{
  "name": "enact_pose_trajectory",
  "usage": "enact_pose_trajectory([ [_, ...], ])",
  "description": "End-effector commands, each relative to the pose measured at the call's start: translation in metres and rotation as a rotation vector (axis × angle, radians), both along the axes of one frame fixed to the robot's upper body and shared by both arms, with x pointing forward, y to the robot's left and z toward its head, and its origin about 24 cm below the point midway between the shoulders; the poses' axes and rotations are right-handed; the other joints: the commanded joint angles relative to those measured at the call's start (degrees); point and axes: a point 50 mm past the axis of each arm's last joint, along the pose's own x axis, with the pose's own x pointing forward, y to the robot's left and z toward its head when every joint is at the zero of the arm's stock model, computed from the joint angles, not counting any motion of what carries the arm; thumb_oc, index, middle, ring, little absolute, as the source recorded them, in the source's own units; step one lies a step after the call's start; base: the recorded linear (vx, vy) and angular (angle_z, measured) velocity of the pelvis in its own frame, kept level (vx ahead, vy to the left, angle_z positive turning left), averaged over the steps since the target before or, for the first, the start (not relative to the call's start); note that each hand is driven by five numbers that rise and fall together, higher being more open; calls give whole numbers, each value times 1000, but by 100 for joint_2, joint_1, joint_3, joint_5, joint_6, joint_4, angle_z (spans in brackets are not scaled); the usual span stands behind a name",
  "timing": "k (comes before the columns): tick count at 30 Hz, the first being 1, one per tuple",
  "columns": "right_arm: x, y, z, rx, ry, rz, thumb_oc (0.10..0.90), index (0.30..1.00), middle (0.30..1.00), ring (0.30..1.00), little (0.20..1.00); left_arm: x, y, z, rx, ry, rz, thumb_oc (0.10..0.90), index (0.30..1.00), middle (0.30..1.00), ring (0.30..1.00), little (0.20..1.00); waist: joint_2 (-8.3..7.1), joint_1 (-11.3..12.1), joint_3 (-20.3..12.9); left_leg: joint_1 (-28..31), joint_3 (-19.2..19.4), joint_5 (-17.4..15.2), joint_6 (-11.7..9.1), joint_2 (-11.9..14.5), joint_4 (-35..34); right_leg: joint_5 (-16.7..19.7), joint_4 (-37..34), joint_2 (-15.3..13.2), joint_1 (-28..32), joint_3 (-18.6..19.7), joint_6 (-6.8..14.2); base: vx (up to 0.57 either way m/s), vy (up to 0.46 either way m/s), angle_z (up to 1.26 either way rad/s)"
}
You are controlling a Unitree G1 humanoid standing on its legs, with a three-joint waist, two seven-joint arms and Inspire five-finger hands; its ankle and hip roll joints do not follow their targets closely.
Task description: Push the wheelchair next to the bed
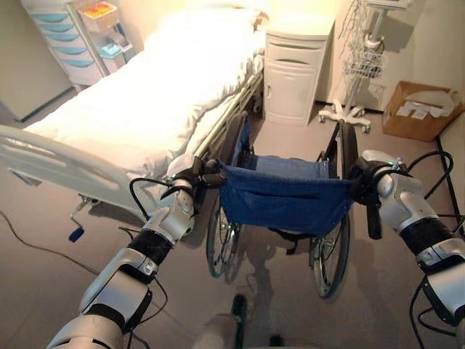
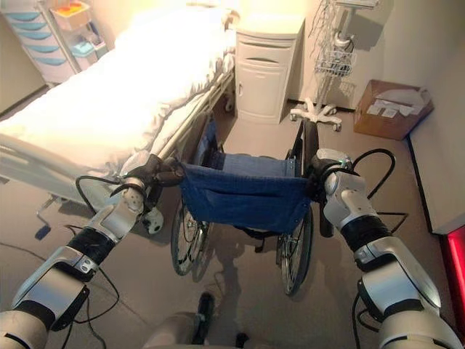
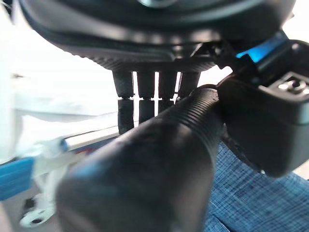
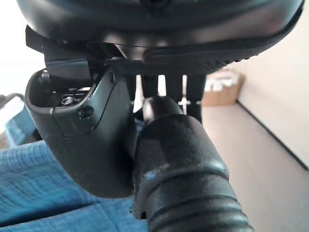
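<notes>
Each robot hand, left [image 1: 190, 179] and right [image 1: 363, 182], clamps a ribbed black push handle [image 3: 159, 159] to steer the blue fabric-backed wheelchair [image 1: 282, 196], just beside the white-sheeted hospital bed [image 1: 145, 102].

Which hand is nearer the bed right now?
Left. The left hand grips the wheelchair push handle right beside the bed; the right hand grips the other handle, on the wheelchair's far side.

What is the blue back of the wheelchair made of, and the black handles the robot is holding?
The wheelchair's blue seat back looks like woven cloth: it sags and the right wrist view shows a fine weave. The black ribbed handle in the left hand looks like matte rubber or soft plastic; so does the one in the right hand.
</notes>
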Motion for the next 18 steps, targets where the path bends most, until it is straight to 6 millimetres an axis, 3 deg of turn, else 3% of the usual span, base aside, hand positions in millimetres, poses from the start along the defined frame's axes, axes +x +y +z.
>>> enact_pose_trajectory([
  [1,0,15,2,-59,64,78,400,300,300,300,300,-24,-3,-43,-205,183,-66,400,300,300,300,300,-222,80,1,124,28,1327,275,-93,-484,82,680,-120,271,-38,535,596,385,-81],
  [3,-2,13,-8,-47,83,67,400,300,300,300,300,-24,-1,-45,-233,183,-46,400,300,300,300,300,-296,-4,-97,264,430,951,439,-38,-65,178,909,-310,304,-111,685,478,336,-88],
  [5,-7,13,-20,-43,103,66,400,300,300,300,300,-25,3,-48,-233,190,-41,400,300,300,300,300,-426,18,-201,255,343,707,568,-130,226,543,1115,-535,264,-171,852,481,309,-20],
  [7,-10,12,-33,-33,106,62,400,300,300,300,300,-24,7,-46,-223,196,-36,400,300,300,300,300,-536,101,-293,367,275,665,658,-232,144,1067,1399,-766,198,-224,1064,460,292,-19],
  [9,-10,13,-41,-25,86,87,400,300,300,300,300,-20,8,-41,-199,194,-20,400,300,300,300,300,-523,145,-380,510,267,634,709,-273,30,1483,1982,-906,30,-273,1108,433,296,-60],
  [12,-9,17,-45,-24,37,114,400,300,300,300,300,-18,3,-42,-218,165,12,400,300,300,300,300,-472,64,-449,755,73,543,815,-388,-122,1760,2410,-783,-552,-136,1084,385,198,-44],
  [14,-8,20,-45,-29,5,136,400,300,300,300,300,-18,-1,-44,-225,152,14,400,300,300,300,300,-466,-15,-443,872,-39,529,828,-456,-168,1729,2258,-706,-814,-117,1055,416,83,-18],
  [16,-5,29,-36,-38,-54,194,400,300,300,300,300,-20,-4,-48,-229,145,16,400,300,300,300,300,-434,-178,-357,1232,-287,413,823,-516,-199,1693,1572,-622,-1604,-227,971,492,-9,-17],
  [17,-5,30,-35,-40,-58,203,400,300,300,300,300,-21,-4,-49,-231,145,17,400,300,300,300,300,-434,-224,-333,1307,-341,370,830,-530,-206,1700,1498,-620,-1683,-251,968,454,-65,-32],
  [18,-5,30,-29,-37,-71,216,400,300,300,300,300,-22,-5,-50,-224,145,6,400,300,300,300,300,-482,-358,-235,1540,-512,166,875,-633,-197,1976,1173,-642,-2163,-219,999,390,-59,-25],
])
